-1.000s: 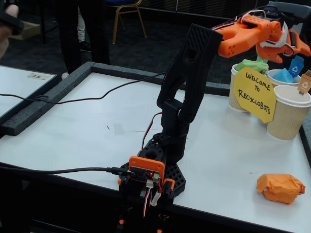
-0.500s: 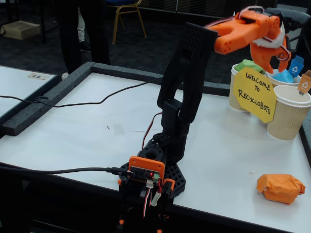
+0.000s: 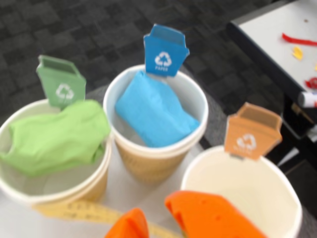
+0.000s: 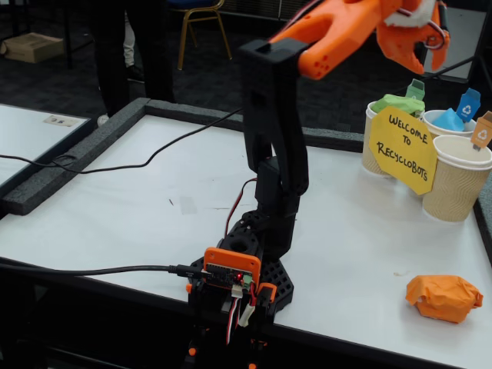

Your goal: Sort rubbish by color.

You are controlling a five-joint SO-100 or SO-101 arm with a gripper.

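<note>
Cups first: in the wrist view we see three paper cups. The green lump point(image 3: 54, 141) fills the cup with the green tag point(image 3: 59, 83) at the left of the frame, the blue lump point(image 3: 153, 116) sits in the cup with the blue tag point(image 3: 165, 49) at the upper centre, and the cup with the orange tag point(image 3: 251, 130) at the lower right is empty — only its white inside point(image 3: 242, 191) shows.

Compared with half a second ago, in the fixed view the arm has lifted. The gripper point(image 4: 415, 42) was low over the cups behind the yellow sign point(image 4: 403, 148); now it stands high at the upper right of the frame, well above them. Its fingers point(image 3: 213, 218) show a gap between them in the wrist view and nothing is held, so we read it as narrowly parted and empty.

We judge from this that the blue piece is delivered and the arm is withdrawing from the cups. Two of three colours are done.

The orange lump point(image 4: 444, 297) lies on the white table point(image 4: 123, 207) at the lower right of the fixed view, well apart from the cups and to the right of the arm's base. It is the only piece left — the arm must swing back down to it, then carry it to the empty cup nearest the table edge.
</note>
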